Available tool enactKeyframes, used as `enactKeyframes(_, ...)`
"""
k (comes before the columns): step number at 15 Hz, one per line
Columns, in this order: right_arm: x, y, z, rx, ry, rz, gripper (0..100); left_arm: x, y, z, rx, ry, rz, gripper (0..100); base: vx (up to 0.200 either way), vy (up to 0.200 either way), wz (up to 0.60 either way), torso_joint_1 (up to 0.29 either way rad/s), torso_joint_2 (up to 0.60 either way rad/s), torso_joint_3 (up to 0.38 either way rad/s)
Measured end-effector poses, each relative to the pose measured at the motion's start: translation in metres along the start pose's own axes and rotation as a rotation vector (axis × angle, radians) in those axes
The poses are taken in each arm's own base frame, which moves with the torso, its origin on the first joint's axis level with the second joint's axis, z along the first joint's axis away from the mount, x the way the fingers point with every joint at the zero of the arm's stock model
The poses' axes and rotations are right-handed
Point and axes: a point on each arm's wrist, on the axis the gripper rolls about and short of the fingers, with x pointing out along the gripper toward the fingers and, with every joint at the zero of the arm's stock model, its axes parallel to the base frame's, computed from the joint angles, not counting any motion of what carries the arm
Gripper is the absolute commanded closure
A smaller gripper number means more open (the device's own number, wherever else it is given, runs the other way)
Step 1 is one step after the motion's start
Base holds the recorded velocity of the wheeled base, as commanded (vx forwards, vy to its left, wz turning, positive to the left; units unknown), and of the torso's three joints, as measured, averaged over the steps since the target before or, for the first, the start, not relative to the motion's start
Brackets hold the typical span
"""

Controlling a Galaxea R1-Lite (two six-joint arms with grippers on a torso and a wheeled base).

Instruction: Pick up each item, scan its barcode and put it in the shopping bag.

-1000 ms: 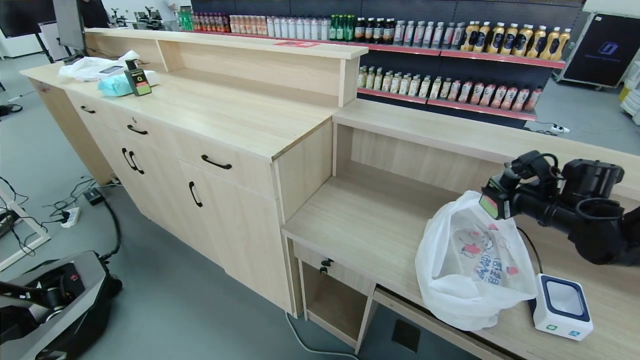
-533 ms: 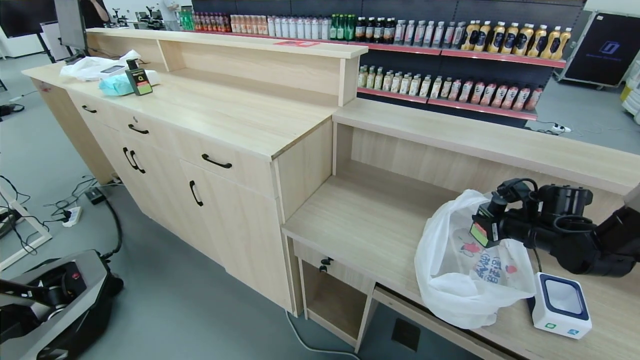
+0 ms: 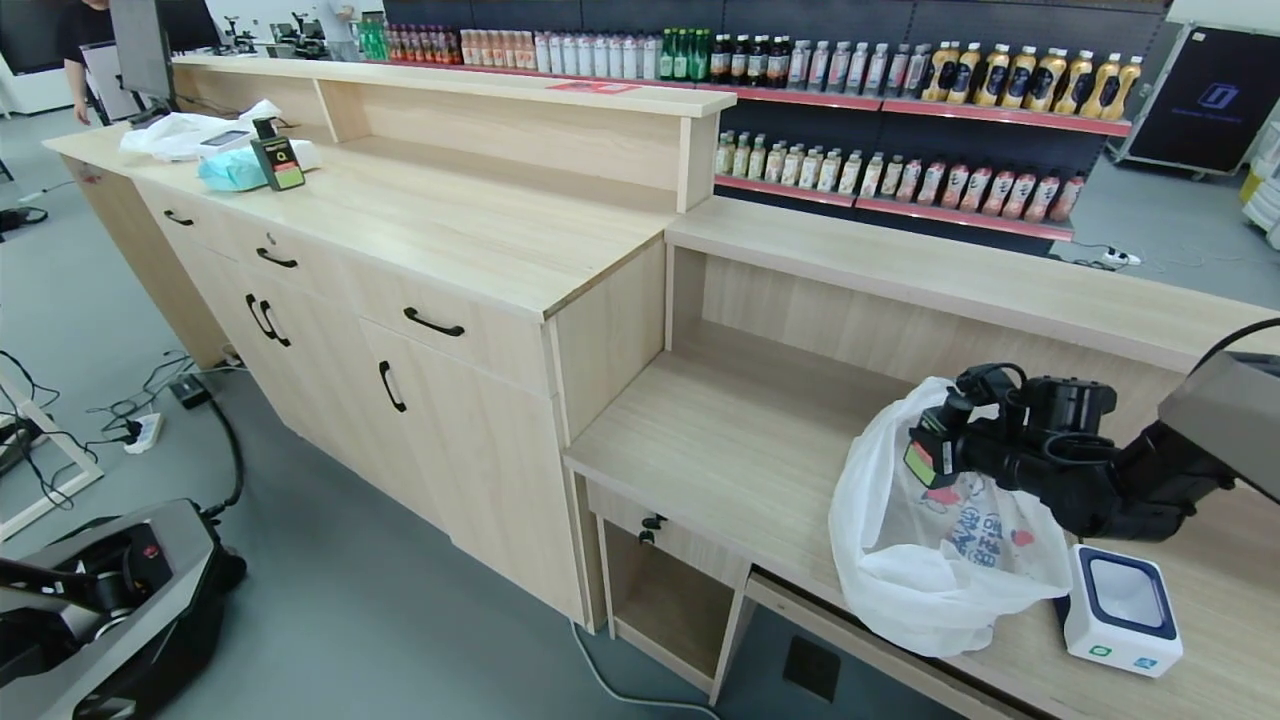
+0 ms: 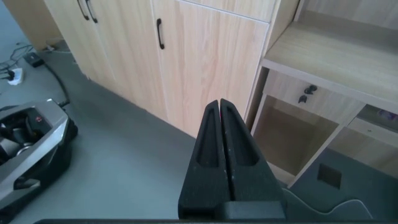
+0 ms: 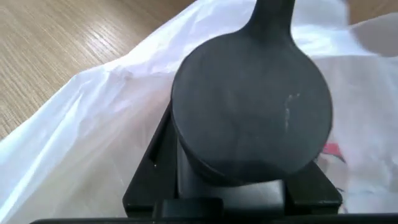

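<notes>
Head view: at the near edge of the lower counter, toward its right end, the white shopping bag stands open. Its bulging side meets the left side of the white, blue-rimmed scanner just beside it. The right gripper hangs over the bag's mouth, pinching a dark item with a green-and-red label; the arm crosses and hides the far right part of the bag's rim. In the right wrist view the item shows as a dark round body between the fingers, the bag's white plastic around it. In the left wrist view the left gripper hangs low over the grey floor before the cabinet doors, its claw pressed together on nothing. A keyed drawer sits under the lower counter's near left corner. At the far left end of the taller counter, a dark labelled bottle stands against a teal packet and white bags. Behind, red-edged shelves carry rows of drinks
</notes>
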Motion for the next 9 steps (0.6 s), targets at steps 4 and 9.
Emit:
enactKeyframes(4, 0.01, 0.003, -0.02, -0.008, 0.037, 0.013, 100, 0.0, 0.0, 0.0, 0.0, 0.0, 0.0, 100, 0.0, 0.0, 0.0, 0.0, 0.0, 0.0)
enactKeyframes(9, 0.016, 0.004, -0.032, -0.004, 0.05, 0.019, 100, 0.0, 0.0, 0.0, 0.0, 0.0, 0.0, 100, 0.0, 0.0, 0.0, 0.0, 0.0, 0.0)
